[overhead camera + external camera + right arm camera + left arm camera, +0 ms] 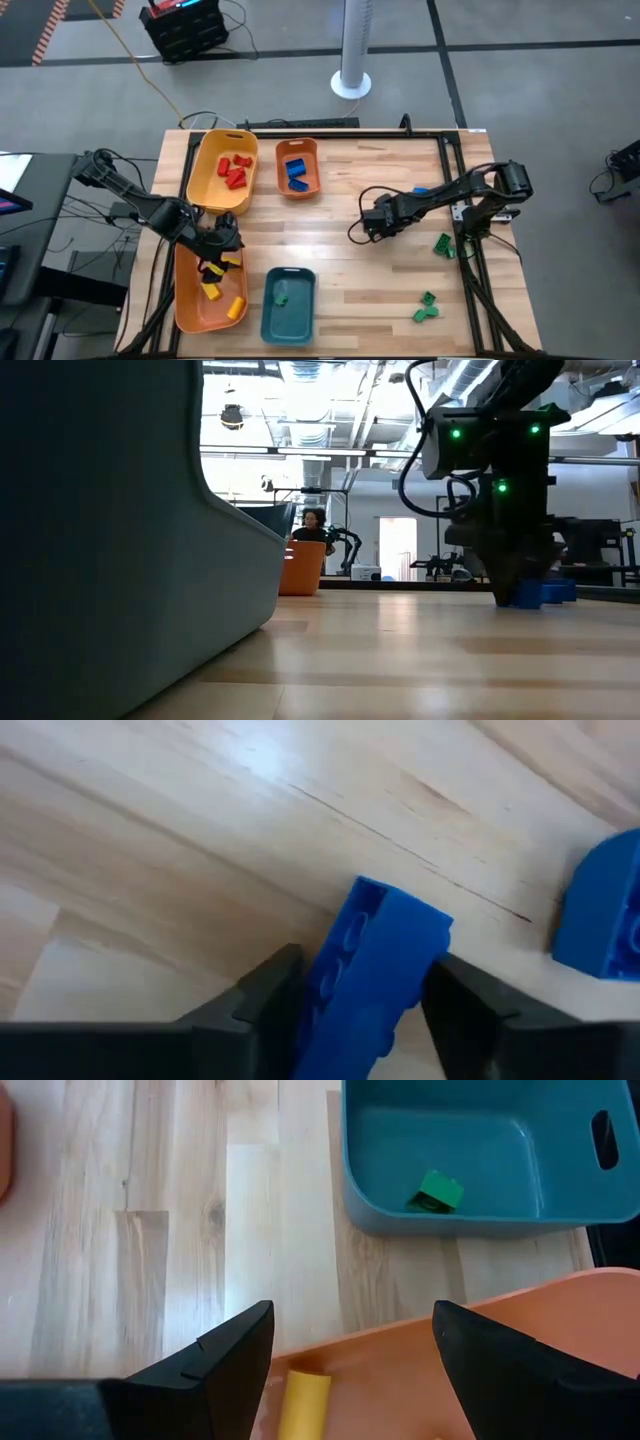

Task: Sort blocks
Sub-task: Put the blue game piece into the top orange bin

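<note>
Pale wood table [330, 200], trays left of frame. My left gripper [350, 1370] hangs wide open, empty, over the orange tray [560, 1320]. Centre-right, my right gripper [360, 995] closes around a blue block [375, 970]: rigid, light, probably slick; take its flat sides.

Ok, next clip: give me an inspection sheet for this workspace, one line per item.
Surface: wooden table, dark frame along its edges.
Job's things: red blocks in yellow tray; blue blocks in small orange tray; yellow blocks in large orange tray; one green block in teal tray; green blocks loose on the table.
Clutter: nothing seen.
Grippers: left tool open over the large orange tray; right tool straddling a blue block on the table.
Cables: looped along both arms.
Surroundings: person seated beyond the table.
</note>
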